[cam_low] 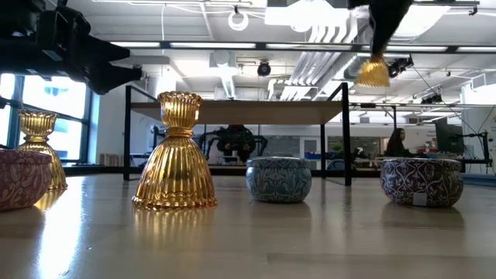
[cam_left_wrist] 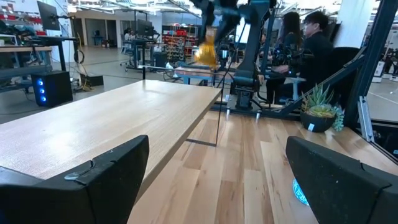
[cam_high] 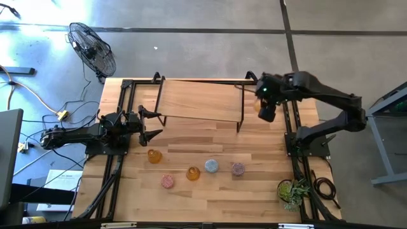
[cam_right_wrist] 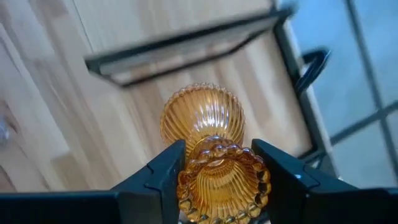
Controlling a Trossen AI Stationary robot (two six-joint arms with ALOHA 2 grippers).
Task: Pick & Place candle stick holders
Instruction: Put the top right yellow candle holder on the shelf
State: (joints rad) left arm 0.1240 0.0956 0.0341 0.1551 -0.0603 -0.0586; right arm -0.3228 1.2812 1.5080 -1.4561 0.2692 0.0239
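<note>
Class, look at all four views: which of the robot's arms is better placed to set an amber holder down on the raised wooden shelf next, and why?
The right. Its gripper already grips an amber holder by the neck, in the air beside the shelf. The left gripper is open and empty.

Both arms matte black, built from chunky jointed segments. Left arm [cam_high: 76, 135] trails black cables near its base. Right arm [cam_high: 331, 105] thick, rounded at joints, small green light near wrist. Left pincer [cam_left_wrist: 217, 180]: two broad, flat black fingers. Right pincer [cam_right_wrist: 217, 171]: angular black fingers with bevelled inner faces.
</note>
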